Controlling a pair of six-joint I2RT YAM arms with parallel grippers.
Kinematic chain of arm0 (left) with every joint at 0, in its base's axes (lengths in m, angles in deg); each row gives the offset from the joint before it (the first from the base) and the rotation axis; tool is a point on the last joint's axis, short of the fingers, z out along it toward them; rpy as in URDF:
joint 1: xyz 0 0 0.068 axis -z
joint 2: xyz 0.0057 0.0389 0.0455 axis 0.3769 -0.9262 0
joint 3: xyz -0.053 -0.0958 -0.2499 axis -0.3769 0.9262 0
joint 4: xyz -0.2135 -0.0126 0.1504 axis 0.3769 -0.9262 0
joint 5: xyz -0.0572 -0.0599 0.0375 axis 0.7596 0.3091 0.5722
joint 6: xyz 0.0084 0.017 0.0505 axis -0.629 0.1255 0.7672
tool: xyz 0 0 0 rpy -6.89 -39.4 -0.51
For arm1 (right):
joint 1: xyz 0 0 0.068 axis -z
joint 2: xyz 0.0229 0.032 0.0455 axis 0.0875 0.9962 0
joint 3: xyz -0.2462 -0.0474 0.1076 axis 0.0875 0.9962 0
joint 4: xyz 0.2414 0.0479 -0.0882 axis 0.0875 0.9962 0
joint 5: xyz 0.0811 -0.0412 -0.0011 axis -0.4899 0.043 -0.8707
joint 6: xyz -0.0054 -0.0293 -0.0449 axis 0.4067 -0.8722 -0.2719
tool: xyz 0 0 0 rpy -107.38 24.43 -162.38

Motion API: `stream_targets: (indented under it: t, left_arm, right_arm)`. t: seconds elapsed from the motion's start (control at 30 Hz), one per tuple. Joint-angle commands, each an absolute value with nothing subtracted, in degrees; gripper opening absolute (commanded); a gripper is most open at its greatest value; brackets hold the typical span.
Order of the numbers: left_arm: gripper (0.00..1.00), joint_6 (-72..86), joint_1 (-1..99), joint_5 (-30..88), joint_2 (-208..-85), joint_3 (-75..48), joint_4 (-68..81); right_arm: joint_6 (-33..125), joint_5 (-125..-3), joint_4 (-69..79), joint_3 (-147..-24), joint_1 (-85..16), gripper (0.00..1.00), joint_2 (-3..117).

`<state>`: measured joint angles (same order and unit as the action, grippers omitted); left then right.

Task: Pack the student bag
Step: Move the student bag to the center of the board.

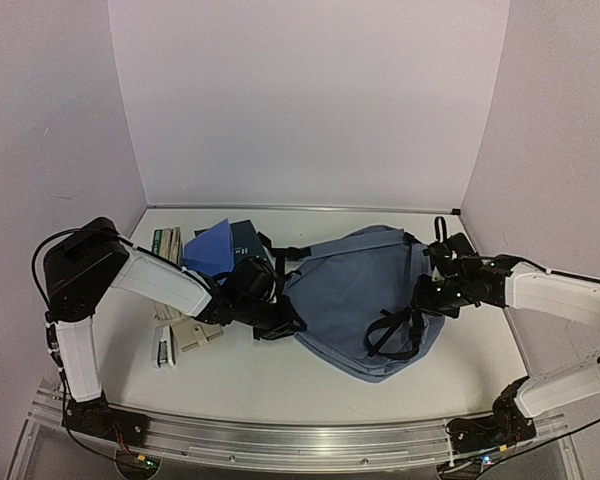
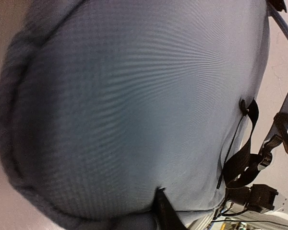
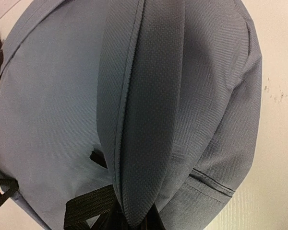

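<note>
The student bag (image 1: 355,290) lies flat on the table (image 1: 250,375), its fabric filling both wrist views. The left gripper (image 1: 278,325) meets its left edge, opening impossible to judge; the right gripper (image 1: 430,297) is clamped on its padded strap (image 3: 144,96).

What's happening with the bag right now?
The bag lies mid-table with an arm at each side. The right tool is shut on a fold of its fabric. The left tool is at its left edge; whether it grips isn't clear. Books lie outside it, unpacked.
</note>
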<state>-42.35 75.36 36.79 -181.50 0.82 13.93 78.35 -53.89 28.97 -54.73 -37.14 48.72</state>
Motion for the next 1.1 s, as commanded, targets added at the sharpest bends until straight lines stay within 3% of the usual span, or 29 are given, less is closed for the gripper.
stream_targets:
  t: [0.0,0.1,0.3,0.67,0.83,0.93,1.07]
  left_arm:
    - [0.09,-39.0,70.6,35.9,-180.2,-2.8,15.7]
    - [0.0,-34.2,66.6,37.5,-178.7,-6.1,11.1]
    - [0.0,-19.5,59.7,36.8,-179.0,-17.6,-3.8]
    - [0.0,-7.0,55.1,37.1,-188.1,-32.8,-12.7]
    - [0.0,-6.3,55.1,34.7,-188.8,-31.1,-12.6]
    - [0.0,-5.5,55.2,37.6,-188.5,-28.7,-10.7]
    - [0.0,-5.0,55.4,41.7,-187.4,-25.4,-7.6]
  right_arm:
    - [78.6,-57.1,28.6,-55.9,-36.9,0.0,45.1]
    - [78.3,-59.0,29.7,-56.1,-36.9,0.0,44.6]
    - [79.1,-56.7,33.5,-55.7,-36.9,0.0,44.7]
    - [85.4,-45.8,40.4,-53.2,-36.9,0.02,48.7]
    - [86.3,-43.2,42.1,-53.7,-36.9,0.14,48.1]
    - [85.4,-45.4,42.2,-55.2,-37.0,0.38,46.2]
    - [81.4,-49.7,40.9,-59.4,-38.4,0.6,40.9]
